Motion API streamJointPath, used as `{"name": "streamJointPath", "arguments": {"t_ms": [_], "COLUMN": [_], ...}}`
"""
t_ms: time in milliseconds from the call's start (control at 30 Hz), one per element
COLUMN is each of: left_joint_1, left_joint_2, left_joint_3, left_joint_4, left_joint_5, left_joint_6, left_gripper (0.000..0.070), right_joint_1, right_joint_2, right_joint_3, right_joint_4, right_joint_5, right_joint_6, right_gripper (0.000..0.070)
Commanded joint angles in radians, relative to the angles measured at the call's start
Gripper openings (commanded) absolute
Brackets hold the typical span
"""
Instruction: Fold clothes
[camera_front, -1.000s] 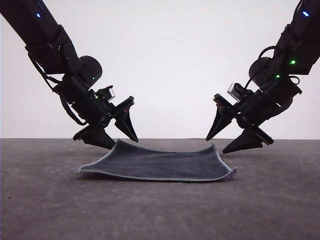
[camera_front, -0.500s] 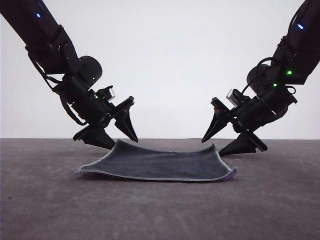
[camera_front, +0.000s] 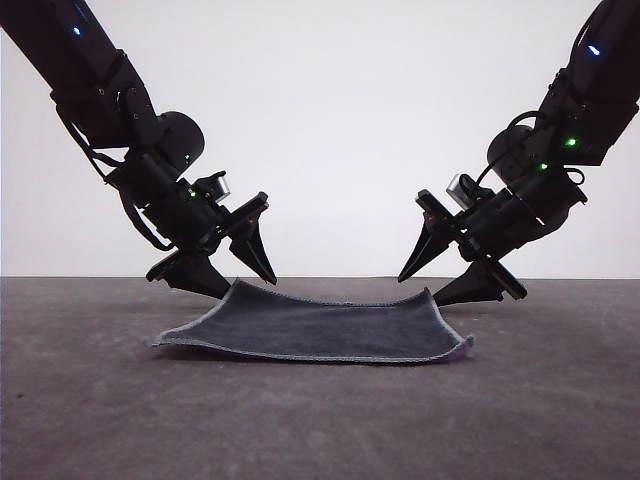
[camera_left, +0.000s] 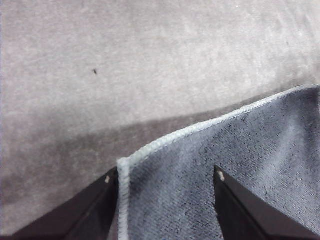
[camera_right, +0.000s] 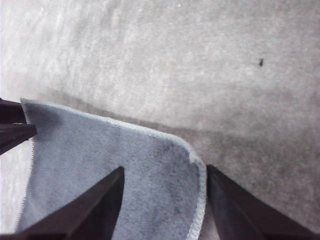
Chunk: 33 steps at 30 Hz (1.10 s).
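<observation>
Left gripper is seen at 9 o'clock of the front view, fingers spread wide, one tip above and one below the cloth's far-left corner. In the left wrist view the left gripper straddles that corner, the stitched edge lying just inside one finger; no pinch is made.

Square cloth is laid centre on the dark table, charcoal face up, both far corners curled upward, light grey edging along the near hem. A sliver of purple is seen at the near-right corner, 4 o'clock of the cloth.

Right gripper is seen at 3 o'clock, fingers held wide apart, tips at the raised far-right corner. In the right wrist view the right gripper brackets the rounded corner of the cloth; contact cannot be told.
</observation>
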Motion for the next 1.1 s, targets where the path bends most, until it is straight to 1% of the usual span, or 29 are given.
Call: {"name": "streamJointPath", "arguments": {"t_ms": [0,100,133,167,233,300,333,367,467,600,867,1067], "left_joint_1": [-0.004,-0.004,-0.004,-0.003,-0.003,-0.003,-0.003,-0.003,-0.003,-0.003,-0.003,-0.005], "left_joint_2": [0.031,0.031,0.031,0.031,0.031,0.031,0.031,0.031,0.031,0.031,0.030,0.013], "left_joint_3": [0.026,0.026,0.026,0.026,0.026,0.026,0.026,0.026,0.026,0.026,0.026,0.026], "left_joint_4": [0.002,0.001,0.001,0.001,0.001,0.002,0.003,0.004,0.003,0.003,-0.001,-0.001], "left_joint_5": [0.013,0.013,0.013,0.013,0.013,0.013,0.013,0.012,-0.006,-0.018,-0.016,-0.017], "left_joint_6": [-0.001,-0.001,-0.001,-0.001,-0.001,-0.001,-0.001,0.000,-0.001,-0.001,0.001,0.021], "left_gripper": [0.0354,0.0348,0.0327,0.0291,0.0157,0.0044,0.0015,0.0003,0.0003,0.0003,0.0003,0.0004], "right_joint_1": [0.007,0.010,0.010,0.010,0.010,0.012,0.013,0.015,0.025,0.033,0.033,0.033], "right_joint_2": [0.030,0.030,0.030,0.030,0.030,0.030,0.030,0.030,0.030,0.030,0.028,0.011], "right_joint_3": [0.024,0.024,0.024,0.024,0.024,0.024,0.024,0.024,0.024,0.024,0.024,0.024], "right_joint_4": [0.002,0.001,0.001,0.001,-0.003,-0.005,-0.005,-0.005,-0.005,-0.005,-0.013,-0.063], "right_joint_5": [0.005,0.029,0.033,0.038,0.053,0.065,0.073,0.083,0.110,0.128,0.125,0.129], "right_joint_6": [0.000,0.000,-0.001,-0.003,-0.004,-0.009,-0.014,-0.018,-0.034,-0.048,-0.066,-0.138], "right_gripper": [0.0229,0.0169,0.0148,0.0127,0.0099,0.0071,0.0056,0.0043,0.0001,0.0002,0.0002,0.0002]}}
